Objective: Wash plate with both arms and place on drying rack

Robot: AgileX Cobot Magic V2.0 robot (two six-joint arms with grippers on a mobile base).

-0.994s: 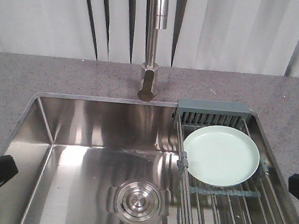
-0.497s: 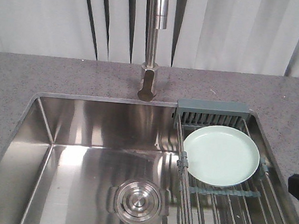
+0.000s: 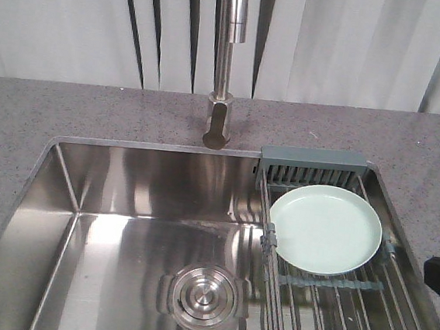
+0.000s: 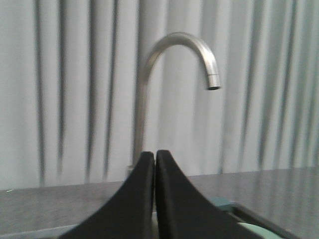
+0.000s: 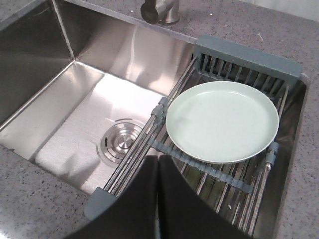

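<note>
Both end effectors, left (image 4: 155, 164) and right (image 5: 158, 172), have fingers pressed together.

A speckled grey countertop (image 3: 69, 111) fills the frame's middle, holding a steel sink (image 3: 123, 195) and faucet base (image 3: 217, 126).

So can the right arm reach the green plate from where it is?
Probably yes. The plate lies flat on the drying rack with nothing on it, and the right arm's shut fingers sit just beside it, though they'd need to open first.

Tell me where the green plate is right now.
In the front view, the plate lies flat on the drying rack over the sink's right side, right of the faucet and the round drain.
</note>
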